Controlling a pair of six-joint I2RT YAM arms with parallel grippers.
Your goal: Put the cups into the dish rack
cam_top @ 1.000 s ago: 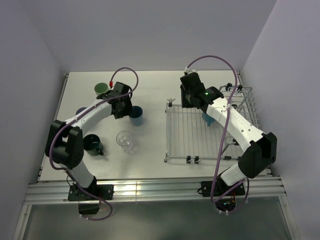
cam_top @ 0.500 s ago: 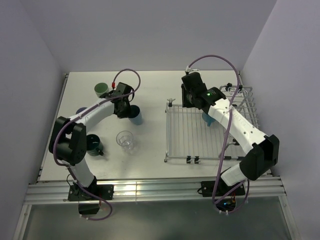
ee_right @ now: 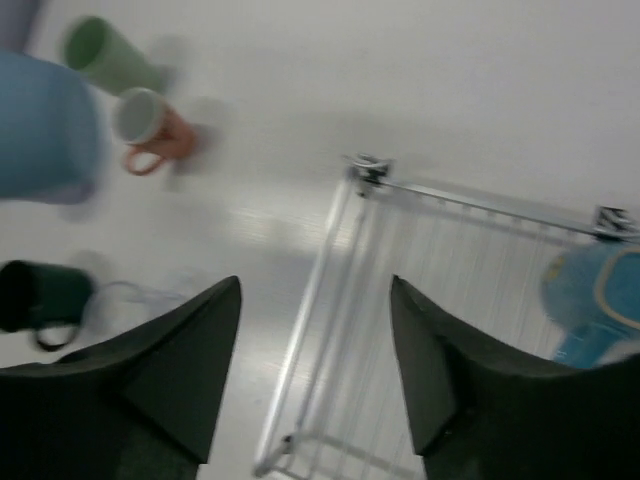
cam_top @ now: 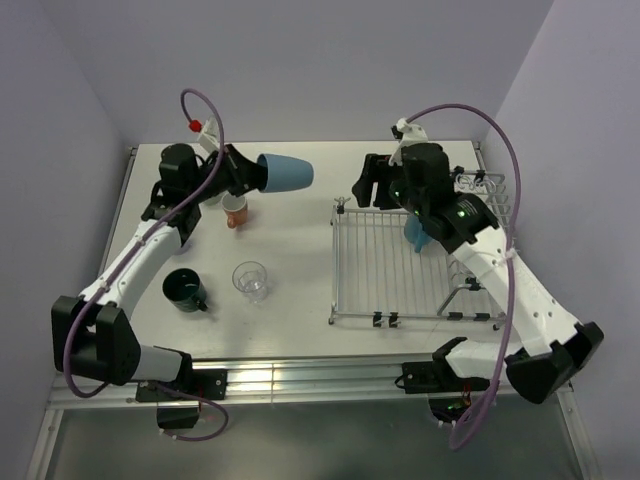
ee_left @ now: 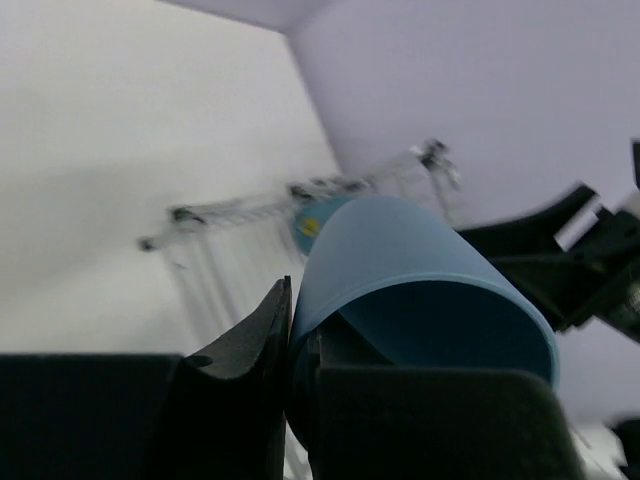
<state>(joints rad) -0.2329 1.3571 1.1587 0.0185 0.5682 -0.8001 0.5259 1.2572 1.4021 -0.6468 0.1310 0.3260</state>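
Observation:
My left gripper (cam_top: 256,172) is raised above the table's far left, shut on the rim of a blue cup (cam_top: 286,173) that lies sideways in the air. In the left wrist view one finger (ee_left: 262,335) presses outside the blue cup (ee_left: 400,255) and the other sits inside it. The dish rack (cam_top: 334,262) lies at the right and holds a light blue cup (cam_top: 414,236). My right gripper (cam_top: 371,186) hovers open over the dish rack's (ee_right: 330,262) far left corner, nothing between its fingers (ee_right: 205,340). An orange mug (cam_top: 235,212), a dark green mug (cam_top: 185,289) and a clear glass (cam_top: 252,282) stand on the table.
A pale green cup (ee_right: 103,54) stands behind the orange mug (ee_right: 152,132) at the far left, mostly hidden by my left arm from above. The rack's raised wire side (cam_top: 490,200) is at its far right. Walls close in on three sides.
My left arm has lifted the blue cup off the table and tipped it sideways toward the rack, uncovering the orange mug. My right arm has risen.

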